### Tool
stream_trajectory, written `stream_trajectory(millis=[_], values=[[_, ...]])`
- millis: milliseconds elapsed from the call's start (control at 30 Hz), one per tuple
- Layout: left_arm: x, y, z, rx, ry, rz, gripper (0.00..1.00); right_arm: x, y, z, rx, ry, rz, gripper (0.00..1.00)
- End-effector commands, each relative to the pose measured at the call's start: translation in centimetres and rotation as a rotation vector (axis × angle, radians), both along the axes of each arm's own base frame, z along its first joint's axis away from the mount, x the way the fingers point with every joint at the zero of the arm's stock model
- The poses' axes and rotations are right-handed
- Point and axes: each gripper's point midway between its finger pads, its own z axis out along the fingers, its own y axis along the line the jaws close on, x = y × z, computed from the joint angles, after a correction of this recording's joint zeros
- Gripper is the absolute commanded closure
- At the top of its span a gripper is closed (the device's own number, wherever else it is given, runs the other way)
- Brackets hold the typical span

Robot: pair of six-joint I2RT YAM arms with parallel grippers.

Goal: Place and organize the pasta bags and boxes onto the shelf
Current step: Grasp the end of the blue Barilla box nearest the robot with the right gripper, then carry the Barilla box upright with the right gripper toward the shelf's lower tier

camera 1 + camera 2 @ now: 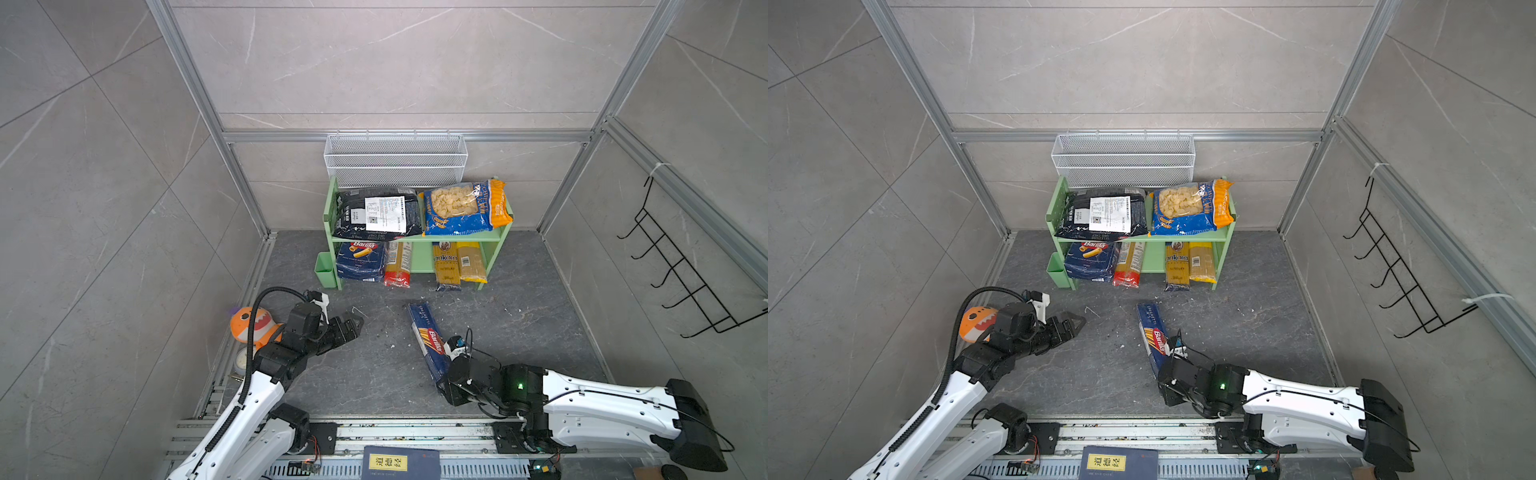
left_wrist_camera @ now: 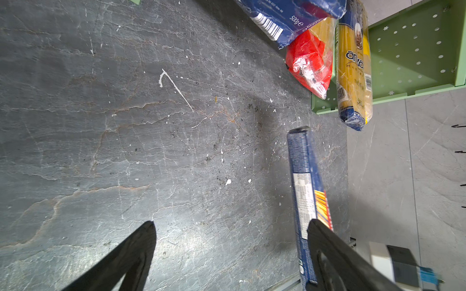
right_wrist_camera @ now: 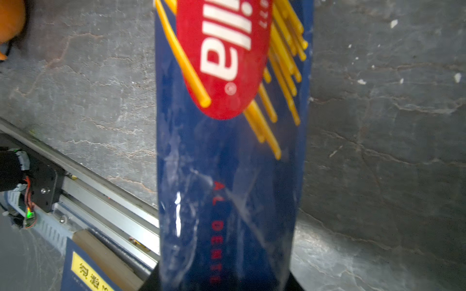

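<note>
In both top views the long box [image 1: 426, 338] slants over the tabletop [image 1: 374, 374] just near of the shelf [image 1: 415, 238], its far end towards the gap on the lower tier, probably so you can slide it in lengthwise; your right claw [image 1: 440, 380] is at its near end; in the left wrist view the left claw [image 2: 230, 223] stands wide over bare tabletop, empty, kept clear; in the right wrist view the right claw is narrowed onto the box's long sides, holding it.

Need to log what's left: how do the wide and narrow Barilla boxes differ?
The wide Barilla box lies on the lower tier of the shelf; the narrow Barilla box is off it, held by the right gripper. The wide one pictures rigatoni, the narrow one spaghetti. Both are dark blue with a red logo.
</note>
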Motion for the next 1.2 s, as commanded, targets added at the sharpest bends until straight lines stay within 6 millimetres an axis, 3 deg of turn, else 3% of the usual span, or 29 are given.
stream_trajectory(millis=[0, 333, 633, 1167], values=[[0.9, -0.5, 2.7, -0.03, -0.073, -0.004, 0.05, 2.6, 1.6, 6.8, 0.112, -0.178, -0.018, 0.67], [1.5, -0.9, 3.2, -0.031, -0.098, -0.021, 0.05, 5.5, 1.6, 10.5, 0.042, -0.238, -0.038, 0.68], [1.9, -1.2, 4.3, -0.02, -0.13, -0.048, 0.04, 10.6, 1.9, 12.9, -0.028, -0.273, -0.079, 0.68], [2.5, -2.1, 4.7, -0.027, -0.131, -0.089, 0.05, 20.6, 2.5, 13.9, -0.102, -0.286, -0.168, 0.69]])
